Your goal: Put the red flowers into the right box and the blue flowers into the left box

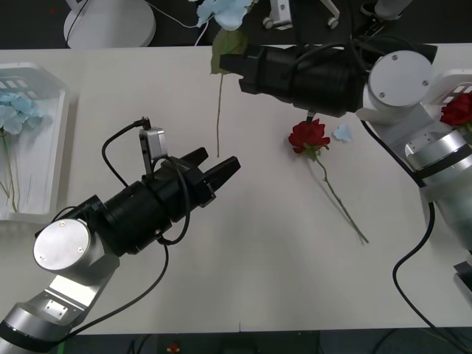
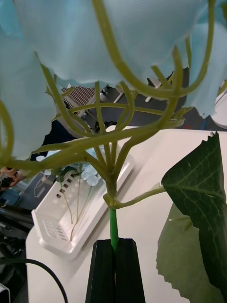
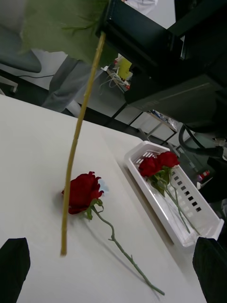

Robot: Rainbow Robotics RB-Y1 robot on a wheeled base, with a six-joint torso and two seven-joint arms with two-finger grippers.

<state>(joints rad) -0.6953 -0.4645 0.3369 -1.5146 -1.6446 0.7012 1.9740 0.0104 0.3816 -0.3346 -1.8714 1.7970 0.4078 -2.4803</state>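
My right gripper [image 1: 230, 63] reaches over the table's far side, its black fingers shut on the green stem [image 2: 113, 227] of a blue flower [image 1: 225, 11]. Its stem [image 1: 218, 118] hangs down above the table with a leaf [image 2: 198, 203]. A red flower [image 1: 308, 136] lies on the table at centre right, also in the left wrist view [image 3: 82, 191]. My left gripper [image 1: 220, 161] hovers open near the hanging stem's lower end [image 3: 66, 236], holding nothing. The left box [image 1: 55, 147] holds blue flowers [image 1: 15, 110]. The right box [image 3: 208, 222] holds red flowers [image 3: 158, 165].
A loose pale blue petal [image 1: 341, 133] lies beside the rose. A white round stand base [image 1: 110, 26] sits beyond the table's far edge. Bare tabletop stretches across the middle and front.
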